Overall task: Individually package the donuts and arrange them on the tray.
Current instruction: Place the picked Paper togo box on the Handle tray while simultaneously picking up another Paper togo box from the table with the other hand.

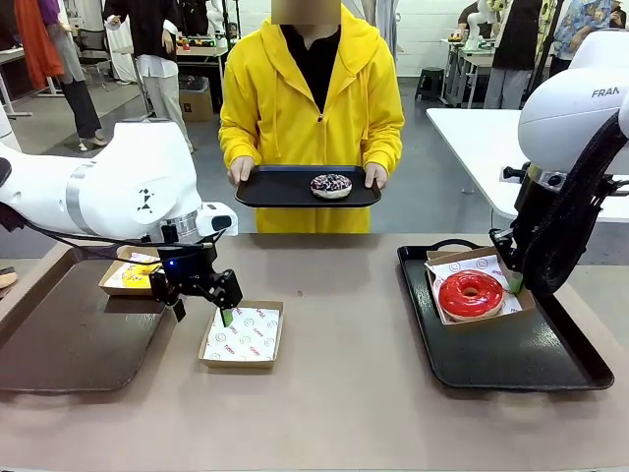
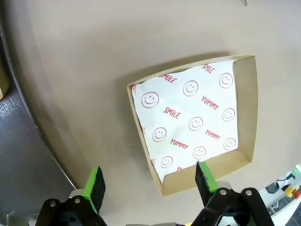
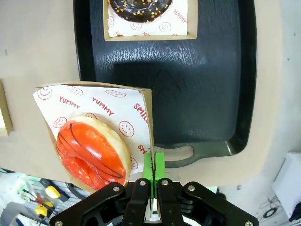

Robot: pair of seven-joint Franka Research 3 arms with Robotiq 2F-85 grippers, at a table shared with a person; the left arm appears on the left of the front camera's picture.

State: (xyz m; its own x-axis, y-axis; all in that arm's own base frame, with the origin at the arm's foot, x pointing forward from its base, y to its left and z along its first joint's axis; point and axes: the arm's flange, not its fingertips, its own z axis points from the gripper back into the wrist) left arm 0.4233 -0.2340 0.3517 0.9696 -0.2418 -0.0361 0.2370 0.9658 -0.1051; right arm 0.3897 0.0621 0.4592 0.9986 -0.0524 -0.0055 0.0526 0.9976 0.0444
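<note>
**Front view, left to right.** A dark brown tray (image 1: 69, 344), smooth and shallow-rimmed, lies at the left of the matte beige table (image 1: 344, 403). By its far right corner, a cardboard box (image 1: 116, 280) lined with printed paper holds the yellow donut (image 1: 140, 279), partly hidden by the left arm.

The left gripper (image 1: 203, 315) hangs with its jaws spread wide and holds nothing. It is over the far left corner of an empty box (image 1: 243, 334) on the bare table; whether a pad touches the wall cannot be told. In the left wrist view this box's white liner (image 2: 193, 117) reads "SMILE" and "YUMMY" in red among red smiley faces, and the walls are plain brown card.

At centre, on the far side, a person (image 1: 313, 88) in a yellow hooded top holds a black tray (image 1: 275, 189) by both ends. It carries the sprinkled dark donut (image 1: 331, 186).

At right lies a wood-grained tray (image 1: 531, 359), black, with a loop handle. The right gripper (image 1: 515, 283) is clamped on the wall of the third box (image 1: 491, 316), green pads (image 3: 160, 165) pressed flat against the card. That box holds the glossy red donut (image 1: 471, 293) on a liner with the same print. The chocolate donut (image 3: 140, 7), flecked with sprinkles, sits boxed farther along that tray. The right arm's white shell bears the lettering (image 1: 604, 93) "FRAN".
</note>
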